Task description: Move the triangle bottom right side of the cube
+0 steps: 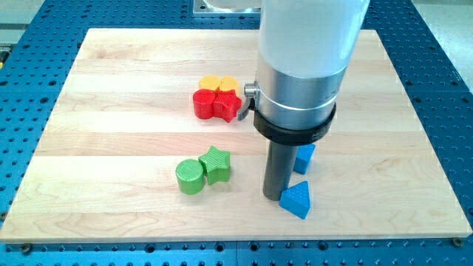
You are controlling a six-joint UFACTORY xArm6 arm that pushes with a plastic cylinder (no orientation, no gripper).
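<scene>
A blue triangle block [296, 199] lies on the wooden board [111, 111] near the view's bottom, right of centre. A blue cube [304, 157] sits just above it, partly hidden behind my arm. My tip [276, 195] rests on the board, touching the triangle's left side and just left of and below the cube.
A green cylinder [189, 176] and a green star [216, 163] touch each other left of the tip. A red block [203, 103] and a red star [225, 105] sit above them, with two yellow blocks behind. The arm's wide body hides part of the board.
</scene>
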